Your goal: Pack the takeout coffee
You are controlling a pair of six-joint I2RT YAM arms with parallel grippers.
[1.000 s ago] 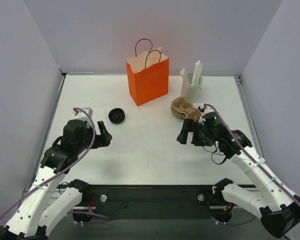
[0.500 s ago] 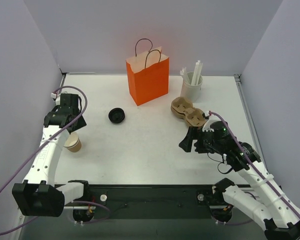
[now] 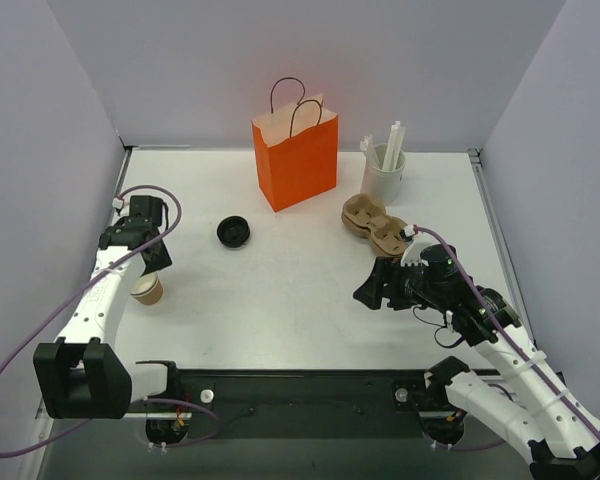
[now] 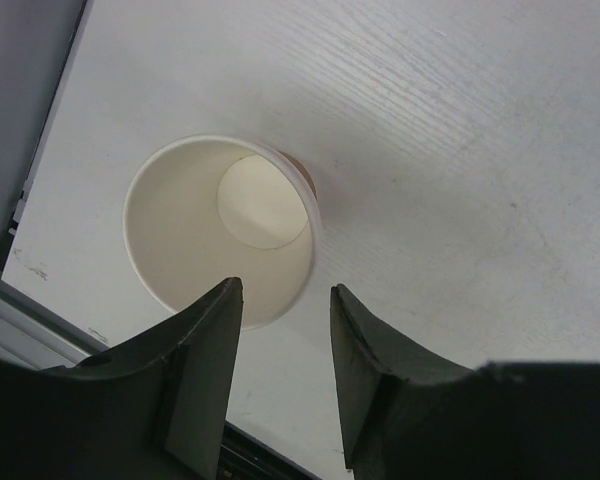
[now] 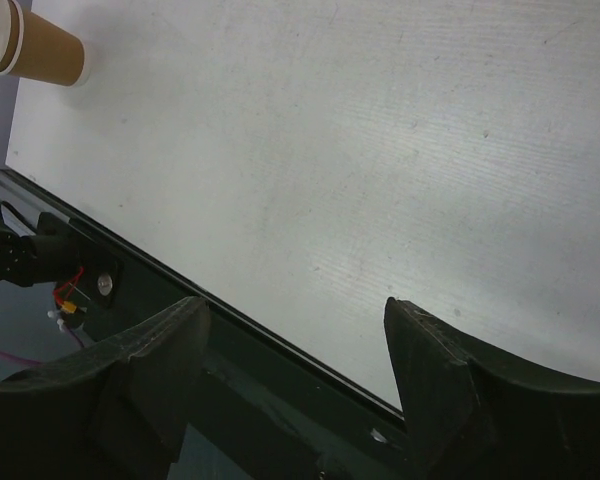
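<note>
Where the left jaws hang over the left side of the desk [image 3: 300, 290], their two dark fingers [image 4: 195, 380] stand partly apart with nothing between them. The near rim of a lidless tan cup [image 4: 180, 230] shows through the gap below, and whether a fingertip touches that rim cannot be told. The cup is upright and empty, white inside, and stands close to the desk's left edge, just under the wrist of the left arm [image 3: 100, 305]. At the end of the right arm [image 3: 500, 335], the right jaws are spread wide and released, holding nothing, over bare desk near the front edge. Farther out, a loose black lid [image 3: 233, 232] lies well apart from the cup, towards the middle. Behind it an orange bag [image 3: 298, 160] with dark handles stands upright. To the bag's right are a tan pulp carrier [image 3: 373, 224] and a white tub [image 3: 385, 175] of white sticks. No lidded cup, the coffee of the task, shows in any view.
</note>
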